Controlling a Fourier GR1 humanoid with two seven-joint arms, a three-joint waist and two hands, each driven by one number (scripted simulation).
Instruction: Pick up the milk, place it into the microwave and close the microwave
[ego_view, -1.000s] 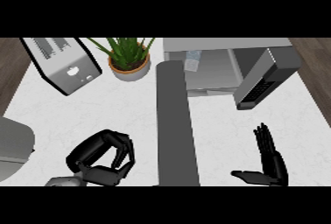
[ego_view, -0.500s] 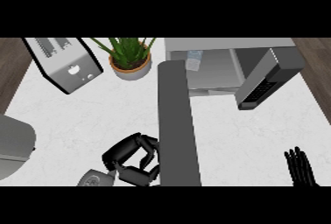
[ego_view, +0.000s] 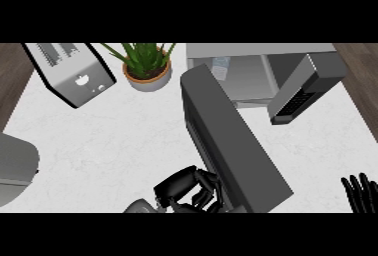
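The microwave (ego_view: 255, 55) stands at the back right with its dark door (ego_view: 229, 145) swung out toward me across the counter. Inside its cavity, at the left, a small pale milk carton (ego_view: 220, 67) shows. My left hand (ego_view: 188, 192) is at the bottom centre, fingers curled, its knuckles against the left face of the door near the free end. It holds nothing. My right hand (ego_view: 362, 192) rests at the lower right edge with straight fingers pointing up, apart from the door.
A silver toaster (ego_view: 74, 75) lies at the back left, with a potted plant (ego_view: 148, 70) beside it. A grey rounded object (ego_view: 11, 170) juts in from the left edge. The microwave's dark control panel (ego_view: 303, 90) angles out at the right.
My left hand has moved right up to the door, and the door's free end has swung rightward toward the microwave. My right hand has sunk toward the lower right corner.
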